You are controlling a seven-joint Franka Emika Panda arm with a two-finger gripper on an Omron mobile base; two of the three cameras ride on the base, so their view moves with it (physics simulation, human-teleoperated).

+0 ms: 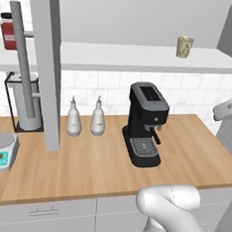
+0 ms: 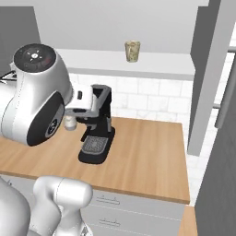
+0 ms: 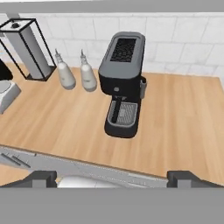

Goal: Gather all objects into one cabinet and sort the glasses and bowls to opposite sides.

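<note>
Speckled beige handled mug [image 1: 184, 46], white shelf [image 1: 143, 58]

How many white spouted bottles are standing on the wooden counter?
2. The left bottle and the right bottle stand side by side near the tiled wall, left of the coffee machine. More could be hidden behind the grey panel.
</note>
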